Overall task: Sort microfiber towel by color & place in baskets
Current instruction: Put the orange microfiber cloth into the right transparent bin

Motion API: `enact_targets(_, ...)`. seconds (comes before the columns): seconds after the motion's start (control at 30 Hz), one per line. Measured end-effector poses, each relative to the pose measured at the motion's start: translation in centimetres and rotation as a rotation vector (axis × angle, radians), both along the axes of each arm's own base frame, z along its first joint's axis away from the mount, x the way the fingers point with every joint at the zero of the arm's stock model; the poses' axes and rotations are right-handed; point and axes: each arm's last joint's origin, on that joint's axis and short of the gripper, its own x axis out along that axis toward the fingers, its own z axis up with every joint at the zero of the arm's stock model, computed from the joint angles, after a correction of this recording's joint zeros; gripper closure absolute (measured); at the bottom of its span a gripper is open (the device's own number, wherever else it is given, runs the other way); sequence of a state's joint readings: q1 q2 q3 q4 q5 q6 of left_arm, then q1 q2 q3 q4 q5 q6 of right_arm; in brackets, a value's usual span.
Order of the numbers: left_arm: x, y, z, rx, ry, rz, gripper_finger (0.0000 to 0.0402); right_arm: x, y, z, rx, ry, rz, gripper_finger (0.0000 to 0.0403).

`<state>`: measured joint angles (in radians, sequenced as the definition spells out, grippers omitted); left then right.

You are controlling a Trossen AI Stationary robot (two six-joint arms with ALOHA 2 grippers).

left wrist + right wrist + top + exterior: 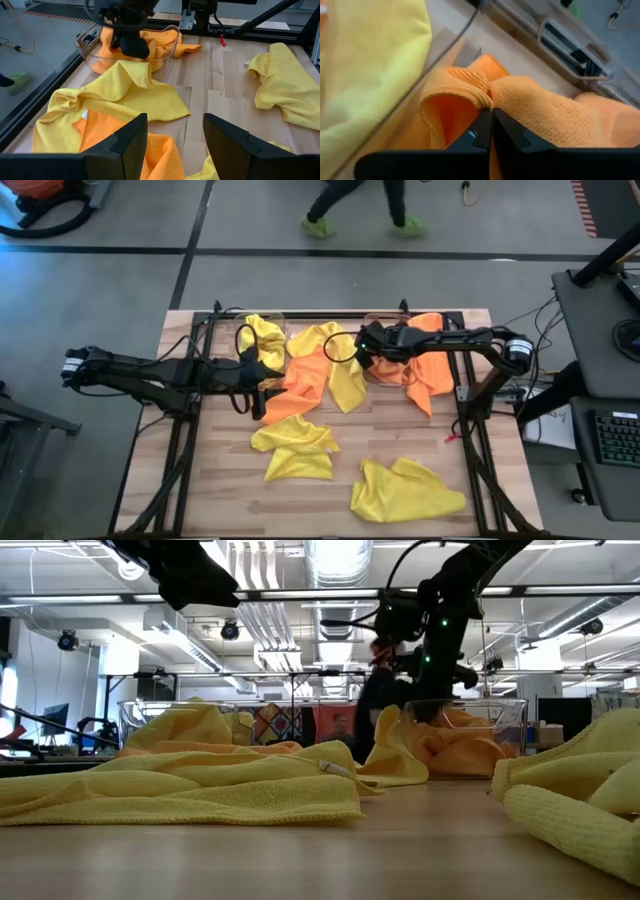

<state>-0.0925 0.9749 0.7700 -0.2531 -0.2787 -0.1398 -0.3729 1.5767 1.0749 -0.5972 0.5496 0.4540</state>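
— Holding an orange towel (540,107) in my right gripper (491,116), fingers pinched flat together on a fold of it. I have it at the rim of the right basket (372,370) at the back of the table (400,445), where other orange cloth already lies, so the colour matches.

— And your left arm?

— My left gripper (175,140) hovers over the mixed heap just in front of the left basket (243,332), fingers spread with nothing between them. Below it lies another orange towel (102,127) with its far edge lying on a yellow towel (125,92). I judge I'm parked there to take the next piece.

— What's left to sort?

— Two more yellow towels lie well apart on the front of the table: one (292,448) near the middle, one (405,490) toward the right. The left basket already has yellow in it, so they belong there, I think.
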Motion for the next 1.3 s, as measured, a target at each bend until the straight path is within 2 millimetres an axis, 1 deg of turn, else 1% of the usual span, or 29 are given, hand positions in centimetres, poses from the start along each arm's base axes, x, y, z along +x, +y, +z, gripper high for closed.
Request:
enact_targets(0.23,0.0,0.0,0.0,0.000,0.000,0.000,0.0224,-0.3,0.1,1.2,0.004,0.001,-0.004,0.0393)
enact_targets(0.33,0.0,0.0,0.0,0.000,0.000,0.000,0.0224,-0.5,0.2,1.6,0.013,0.007,-0.003,0.0381)
enact_targets(0.4,0.0,0.0,0.0,0.000,0.000,0.000,0.0224,-0.6,0.3,2.0,0.009,-0.003,-0.002,0.0363)
enact_targets(0.6,0.0,0.0,0.0,0.000,0.000,0.000,0.0224,-1.3,0.6,3.4,0.010,-0.045,0.006,0.0283)
enact_targets(0.67,0.0,0.0,0.0,0.000,0.000,0.000,0.0224,-1.7,0.9,4.1,0.032,-0.073,0.017,0.0265)
enact_targets(0.73,0.0,0.0,0.0,0.000,0.000,0.000,0.0224,-2.1,1.1,4.8,0.044,-0.105,0.031,0.0257)
enact_targets(0.83,0.0,0.0,0.0,0.000,0.000,0.000,0.0224,-2.8,1.6,5.8,0.031,-0.139,0.040,0.0257)
enact_targets(0.9,0.0,0.0,0.0,0.000,0.000,0.000,0.0224,-3.4,1.8,6.3,-0.008,-0.164,0.031,0.0261)
enact_targets(0.97,0.0,0.0,0.0,0.000,0.000,0.000,0.0224,-3.9,2.0,6.6,-0.076,-0.198,0.010,0.0267)
enact_targets(1.03,0.0,0.0,0.0,0.000,0.000,0.000,0.0224,-4.4,2.2,6.2,-0.121,-0.251,0.004,0.0277)
enact_targets(1.17,0.0,0.0,0.0,0.000,0.000,0.000,0.0224,-5.0,2.3,4.4,-0.194,-0.388,0.027,0.0311)
enact_targets(1.3,0.0,0.0,0.0,0.000,0.000,0.000,0.0224,-5.6,2.4,1.2,-0.247,-0.466,0.045,0.0356)
